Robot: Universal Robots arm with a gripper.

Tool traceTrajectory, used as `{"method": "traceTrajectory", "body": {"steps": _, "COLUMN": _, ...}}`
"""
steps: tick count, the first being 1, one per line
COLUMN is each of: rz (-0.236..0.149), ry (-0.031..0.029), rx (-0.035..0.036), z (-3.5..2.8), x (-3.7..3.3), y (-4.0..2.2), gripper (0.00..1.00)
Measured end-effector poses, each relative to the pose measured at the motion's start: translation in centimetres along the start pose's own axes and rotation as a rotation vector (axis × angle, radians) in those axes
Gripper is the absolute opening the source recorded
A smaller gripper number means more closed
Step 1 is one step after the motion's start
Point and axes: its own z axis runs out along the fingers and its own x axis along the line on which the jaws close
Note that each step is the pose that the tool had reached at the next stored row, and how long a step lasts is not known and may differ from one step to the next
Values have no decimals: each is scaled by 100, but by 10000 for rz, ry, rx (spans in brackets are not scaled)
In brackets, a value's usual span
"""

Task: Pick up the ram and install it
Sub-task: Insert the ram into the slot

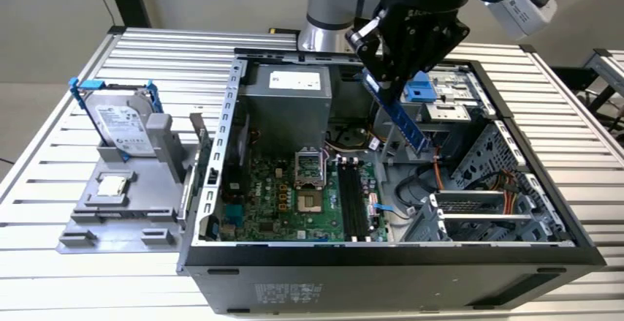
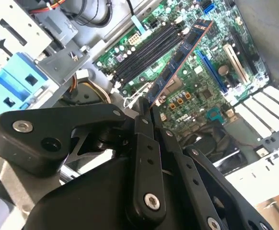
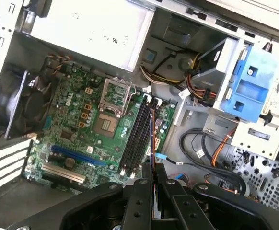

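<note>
Blue-green and thin, the long circuit-board ram stick (image 1: 405, 120) hung pinched by its upper end in the black hand (image 1: 383, 80), above the open metal computer case (image 1: 230, 116), slanting down away from the black motherboard slots (image 1: 353, 200), at an angle to them and not touching.

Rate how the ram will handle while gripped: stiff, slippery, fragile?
Probably stiff: the ram juts straight from the jaws without sagging. Likely light, since a pinch at one end holds it tilted above the motherboard. It may pivot if pushed at its far end, being gripped only near the other; the thin board looks fragile.
</note>
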Motion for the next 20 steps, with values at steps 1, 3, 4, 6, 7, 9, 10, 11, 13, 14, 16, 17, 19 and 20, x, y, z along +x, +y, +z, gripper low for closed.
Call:
{"method": "traceTrajectory", "body": {"steps": 1, "rz": 150, "ry": -5, "rx": 4, "z": 2, "x": 0, "y": 0, "gripper": 0}}
{"method": "traceTrajectory", "body": {"steps": 3, "rz": 444, "ry": -14, "rx": 11, "z": 6, "x": 0, "y": 0, "gripper": 0}}
{"method": "traceTrajectory", "body": {"steps": 4, "rz": 593, "ry": -19, "rx": 14, "z": 9, "x": 0, "y": 0, "gripper": 0}}
{"method": "traceTrajectory", "body": {"steps": 6, "rz": 908, "ry": -26, "rx": 22, "z": 14, "x": 0, "y": 0, "gripper": 0}}
{"method": "traceTrajectory", "body": {"steps": 7, "rz": 1054, "ry": -30, "rx": 26, "z": 16, "x": 1, "y": 0, "gripper": 0}}
{"method": "traceTrajectory", "body": {"steps": 9, "rz": 1352, "ry": -39, "rx": 32, "z": 21, "x": 0, "y": -1, "gripper": 0}}
{"method": "traceTrajectory", "body": {"steps": 10, "rz": 1511, "ry": -43, "rx": 36, "z": 23, "x": 0, "y": 0, "gripper": 0}}
{"method": "traceTrajectory", "body": {"steps": 11, "rz": 1665, "ry": -47, "rx": 40, "z": 25, "x": 1, "y": 0, "gripper": 0}}
{"method": "traceTrajectory", "body": {"steps": 13, "rz": 1976, "ry": -52, "rx": 46, "z": 31, "x": 1, "y": -1, "gripper": 0}}
{"method": "traceTrajectory", "body": {"steps": 14, "rz": 2087, "ry": -54, "rx": 48, "z": 35, "x": 1, "y": 1, "gripper": 0}}
{"method": "traceTrajectory", "body": {"steps": 16, "rz": 2282, "ry": -57, "rx": 51, "z": 39, "x": -2, "y": 5, "gripper": 0}}
{"method": "traceTrajectory", "body": {"steps": 17, "rz": 2380, "ry": -58, "rx": 53, "z": 41, "x": -4, "y": 6, "gripper": 0}}
{"method": "traceTrajectory", "body": {"steps": 19, "rz": 2549, "ry": -59, "rx": 59, "z": 42, "x": -11, "y": 10, "gripper": 0}}
{"method": "traceTrajectory", "body": {"steps": 20, "rz": 2616, "ry": -61, "rx": 59, "z": 44, "x": -15, "y": 13, "gripper": 0}}
